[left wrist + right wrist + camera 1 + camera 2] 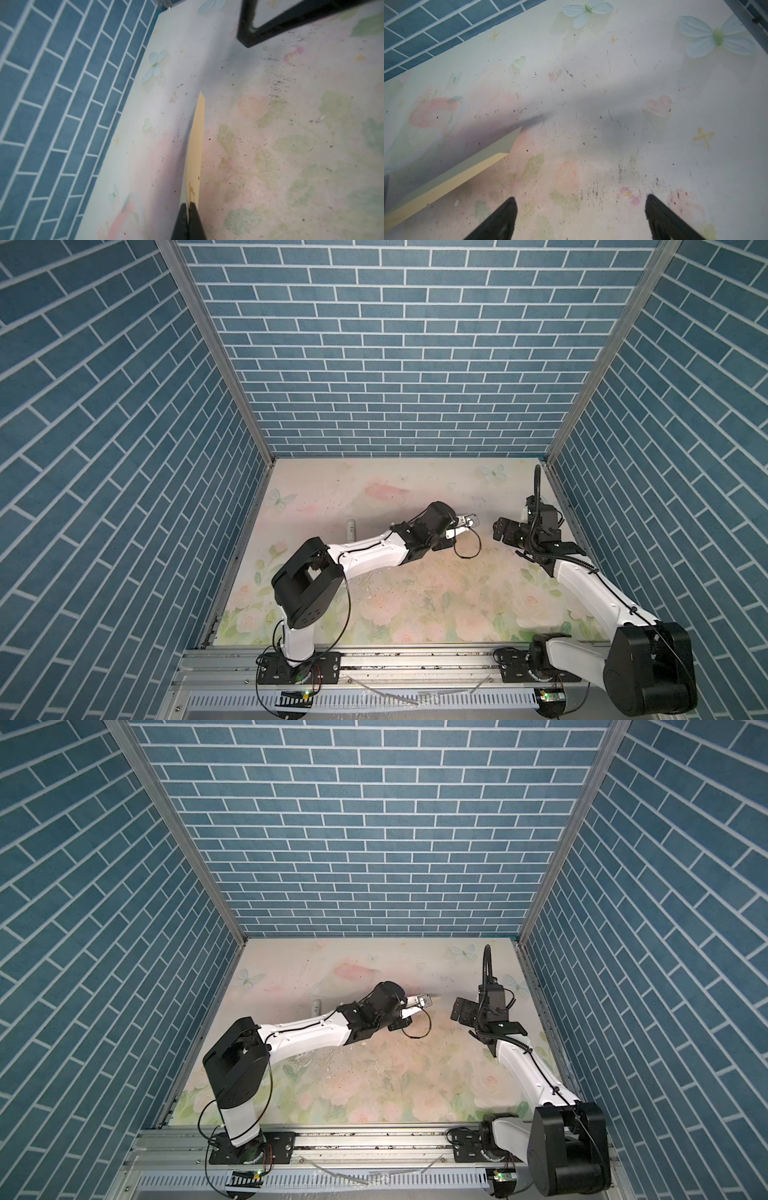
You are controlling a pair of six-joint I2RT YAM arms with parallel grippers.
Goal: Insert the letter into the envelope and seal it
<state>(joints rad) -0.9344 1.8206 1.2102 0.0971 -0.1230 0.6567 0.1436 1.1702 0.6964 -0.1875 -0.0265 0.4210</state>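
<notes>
My left gripper (pixel 188 204) is shut on the pale-yellow envelope (pixel 197 135), gripping it close to a small brown mark. The envelope shows edge-on and runs away from the closed fingertips to a pointed end. In the right wrist view the envelope (pixel 446 187) is a long yellow strip with a shaded upper face, off to one side of my right gripper (pixel 580 204). That gripper is open, with only bare table between its fingers. In both top views the left gripper (pixel 467 522) (pixel 424 1001) and right gripper (pixel 498 531) (pixel 459 1009) face each other mid-table. The letter is out of view.
A small grey tube (pixel 351 531) (pixel 316 1007) lies on the floral table (pixel 415 593) behind the left forearm. Blue brick walls close in the back and both sides. A metal rail (pixel 415 659) carrying the arm bases runs along the front.
</notes>
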